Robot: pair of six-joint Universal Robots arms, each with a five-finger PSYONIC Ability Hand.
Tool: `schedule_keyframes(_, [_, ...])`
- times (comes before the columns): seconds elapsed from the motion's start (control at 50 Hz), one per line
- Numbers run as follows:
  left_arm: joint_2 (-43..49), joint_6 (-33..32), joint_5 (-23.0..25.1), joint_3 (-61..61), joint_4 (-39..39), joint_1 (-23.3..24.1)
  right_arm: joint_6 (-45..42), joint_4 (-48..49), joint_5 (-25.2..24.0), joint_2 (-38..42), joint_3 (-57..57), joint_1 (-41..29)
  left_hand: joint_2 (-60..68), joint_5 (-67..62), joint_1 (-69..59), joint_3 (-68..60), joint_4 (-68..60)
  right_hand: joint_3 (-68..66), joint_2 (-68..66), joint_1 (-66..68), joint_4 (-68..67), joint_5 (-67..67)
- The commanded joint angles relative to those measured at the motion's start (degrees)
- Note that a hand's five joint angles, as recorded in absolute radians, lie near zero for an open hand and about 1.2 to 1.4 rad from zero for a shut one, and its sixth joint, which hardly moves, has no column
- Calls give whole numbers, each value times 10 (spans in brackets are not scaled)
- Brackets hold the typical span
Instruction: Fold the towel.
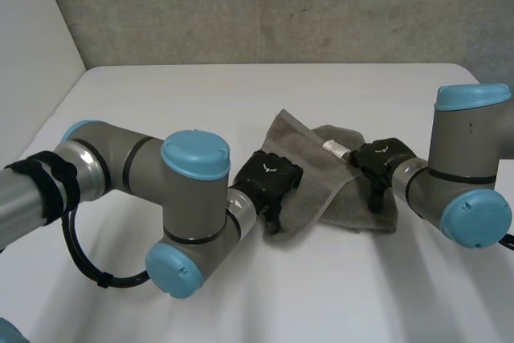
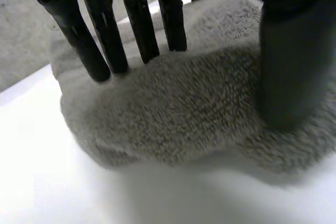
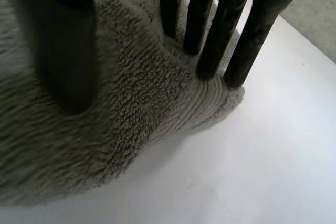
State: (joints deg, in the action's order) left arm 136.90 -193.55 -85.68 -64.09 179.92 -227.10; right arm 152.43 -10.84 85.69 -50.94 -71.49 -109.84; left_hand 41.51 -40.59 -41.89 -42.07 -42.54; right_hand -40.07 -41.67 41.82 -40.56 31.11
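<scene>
Okay, you see a crumpled grey terry towel [image 1: 321,174] on a smooth white table [image 1: 161,102]; left hand [image 1: 273,178] and right hand [image 1: 384,158] each pinch a fuzzy ridge, straight fingers against thumb.

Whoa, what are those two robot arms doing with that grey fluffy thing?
They are trying to fold a grey towel on the white table. The left hand has hold of the towel's left end, with a bunch of cloth pinched between its fingers and thumb. The right hand pinches the right end the same way. The towel lies rumpled between them and is not folded neatly yet.
</scene>
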Motion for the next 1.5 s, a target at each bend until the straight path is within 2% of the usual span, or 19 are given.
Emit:
schedule_keyframes(0.02, [-11, 5, -6, -12, -3, 1, 3, 6, -3, -11, -20, 7, 361, -270, -357, -355, -350, -395, -379, 377, -390, 384])
schedule_keyframes(0.2, [-127, 20, -70, -74, 5, -11, 8, 5, -67, -133, -99, 15, 385, -294, -381, -379, -375, -399, -383, 382, -394, 389])
schedule_keyframes(0.32, [-230, 97, -93, -167, 25, -31, 9, -1, -107, -240, -143, 13, 385, -294, -381, -379, -375, -399, -383, 382, -394, 389])
schedule_keyframes(0.4, [-318, 180, -92, -242, 32, -63, 15, -3, -115, -284, -145, 12, 385, -294, -381, -379, -375, -399, -383, 382, -394, 389])
schedule_keyframes(0.48, [-376, 227, -92, -287, 34, -90, 29, -2, -118, -334, -122, 15, 385, -294, -381, -379, -375, -399, -383, 382, -394, 389])
schedule_keyframes(0.62, [-475, 319, -90, -365, 43, -164, 45, -26, -118, -340, -74, 7, 385, -294, -381, -379, -375, -399, -383, 382, -394, 389])
schedule_keyframes(0.72, [-479, 352, -75, -400, 63, -179, 44, -48, -122, -304, -61, 6, 348, -258, -345, -343, -338, -399, -383, 382, -394, 389])
schedule_keyframes(0.74, [-479, 352, -75, -400, 63, -179, 44, -49, -122, -275, -58, 2, 348, -257, -344, -343, -338, -399, -383, 382, -394, 389])
schedule_keyframes(0.82, [-448, 354, -24, -427, 70, -182, 35, -55, -120, -224, -52, -13, 180, -90, -177, -175, -170, -399, -383, 382, -394, 389])
schedule_keyframes(0.94, [-364, 349, 22, -433, 50, -172, -62, -116, -111, -134, -30, -49, -8, 99, 12, 14, 18, -366, -350, 349, -361, 356])
schedule_keyframes(0.98, [-357, 346, 24, -437, 40, -171, -121, -170, -105, -112, -17, -49, -53, 144, 57, 59, 64, -177, -161, 160, -172, 167])
schedule_keyframes(1.0, [-357, 338, 24, -443, 28, -173, -122, -170, -105, -112, -17, -49, -99, 190, 103, 104, 109, -176, -160, 159, -171, 166])
schedule_keyframes(1.02, [-357, 338, 24, -443, 28, -173, -136, -190, -104, -111, -15, -49, -99, 190, 103, 105, 110, -46, -30, 29, -41, 36])
schedule_keyframes(1.1, [-374, 282, 24, -447, 23, -174, -134, -201, -103, -123, -11, -48, -247, 338, 251, 252, 257, 90, 106, -107, 95, -100])
schedule_keyframes(1.14, [-386, 259, 24, -445, 24, -176, -127, -199, -108, -159, -13, -45, -274, 365, 278, 280, 284, 205, 221, -222, 210, -215])
schedule_keyframes(1.18, [-400, 237, 24, -442, 26, -180, -121, -197, -111, -173, -14, -45, -278, 368, 281, 283, 288, 249, 265, -266, 254, -259])
schedule_keyframes(1.22, [-418, 202, 24, -428, 35, -183, -114, -191, -111, -183, -17, -46, -278, 368, 281, 283, 288, 259, 275, -277, 264, -270])
schedule_keyframes(1.34, [-426, 170, 30, -401, 60, -179, -90, -170, -112, -205, -32, -48, -268, 358, 271, 273, 278, 258, 274, -275, 263, -268])
schedule_keyframes(1.5, [-381, 122, 83, -343, 64, -168, -53, -93, -119, -210, -52, -50, -246, 336, 249, 251, 256, 241, 257, -259, 246, -251])
